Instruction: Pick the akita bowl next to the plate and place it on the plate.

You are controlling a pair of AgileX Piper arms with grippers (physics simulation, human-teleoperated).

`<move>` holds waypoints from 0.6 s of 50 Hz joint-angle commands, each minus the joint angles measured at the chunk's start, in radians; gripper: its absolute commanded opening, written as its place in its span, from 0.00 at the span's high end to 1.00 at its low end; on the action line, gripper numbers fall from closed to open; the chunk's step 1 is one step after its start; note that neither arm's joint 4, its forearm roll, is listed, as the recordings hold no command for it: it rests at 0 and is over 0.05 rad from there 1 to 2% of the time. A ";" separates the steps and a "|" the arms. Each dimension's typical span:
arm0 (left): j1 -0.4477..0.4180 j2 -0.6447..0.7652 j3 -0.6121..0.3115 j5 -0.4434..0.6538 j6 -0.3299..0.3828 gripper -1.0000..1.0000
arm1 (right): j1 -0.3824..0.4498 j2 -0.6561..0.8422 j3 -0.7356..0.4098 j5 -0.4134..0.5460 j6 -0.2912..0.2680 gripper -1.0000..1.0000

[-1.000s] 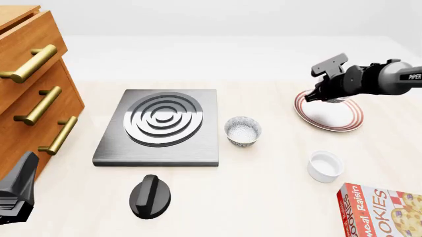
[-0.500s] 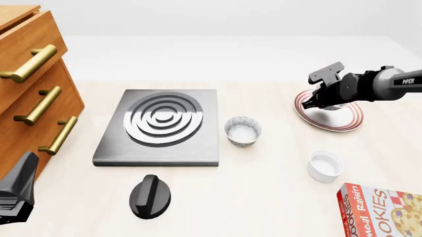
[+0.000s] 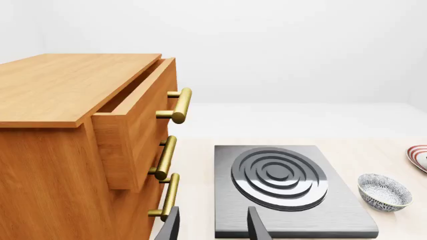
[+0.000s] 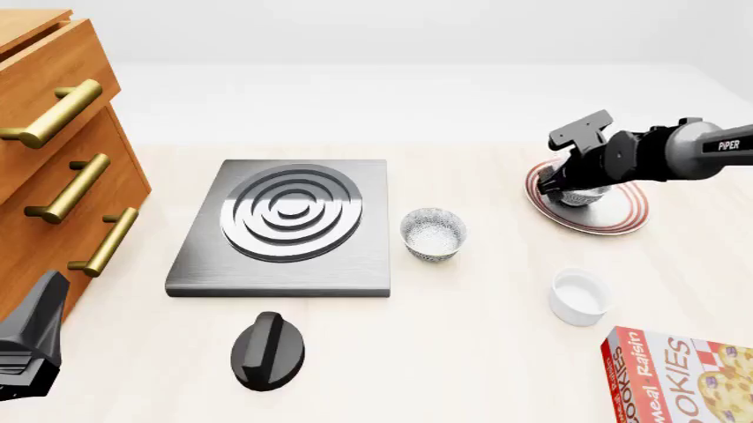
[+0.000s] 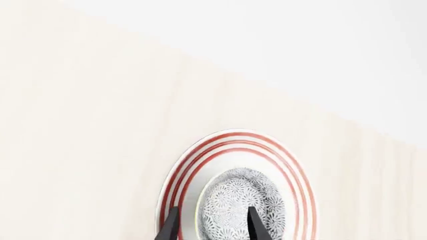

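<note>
The akita bowl [image 5: 241, 210] sits on the plate [image 5: 187, 165], inside its red rings. The right gripper [image 5: 209, 226] hangs just above the plate, fingers parted on either side of the bowl; contact can't be judged. The left gripper [image 3: 212, 227] is open and empty, well away from the plate, by the stove [image 3: 287, 190].

We see a simulated kitchen: a pale wood counter [image 4: 471, 370] carries a flat stove burner plate [image 4: 286, 226] with its black knob [image 4: 268, 351], a wooden drawer cabinet [image 4: 59, 159] with brass handles, crockery, and a cookie box [image 4: 682, 374], against blank white walls.
</note>
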 commanded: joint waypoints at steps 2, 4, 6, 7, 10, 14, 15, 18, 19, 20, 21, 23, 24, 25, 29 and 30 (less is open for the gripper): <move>0.000 0.000 0.000 0.000 0.000 0.00 | 0.004 -0.030 0.007 0.002 -0.001 0.00; 0.000 0.000 0.000 0.000 0.000 0.00 | 0.006 -0.035 0.007 0.005 0.000 0.00; 0.000 0.000 0.000 0.000 0.000 0.00 | 0.005 -0.053 0.010 0.012 -0.004 0.00; 0.000 0.000 0.000 0.000 0.000 0.00 | 0.005 -0.066 0.013 0.016 -0.006 0.00; 0.000 0.000 0.000 0.000 0.000 0.00 | 0.005 -0.104 0.020 0.030 -0.012 0.00; 0.000 0.000 0.000 0.000 0.000 0.00 | 0.010 -0.168 0.035 0.051 -0.020 0.00; 0.000 0.000 0.000 0.000 0.000 0.00 | 0.010 -0.168 0.035 0.051 -0.020 0.00; 0.000 0.000 0.000 0.000 0.000 0.00 | 0.017 -0.216 0.046 0.069 -0.028 0.00; 0.000 0.000 0.000 0.000 0.000 0.00 | 0.020 -0.236 0.051 0.077 -0.031 0.00; 0.000 0.000 0.000 0.000 0.000 0.00 | 0.023 -0.249 0.055 0.083 -0.034 0.00; 0.000 0.000 0.000 0.000 0.000 0.00 | 0.026 -0.270 0.060 0.090 -0.039 0.00; 0.000 0.000 0.000 0.000 0.000 0.00 | 0.033 -0.299 0.063 0.106 -0.043 0.00; 0.000 0.000 0.000 0.000 0.000 0.00 | 0.039 -0.320 0.064 0.116 -0.046 0.00; 0.000 0.000 0.000 0.000 0.000 0.00 | 0.039 -0.320 0.064 0.116 -0.046 0.00; 0.000 0.000 0.000 0.000 0.000 0.00 | 0.062 -0.385 0.065 0.151 -0.059 0.00; 0.000 0.000 0.000 0.000 0.000 0.00 | 0.072 -0.410 0.064 0.159 -0.066 0.00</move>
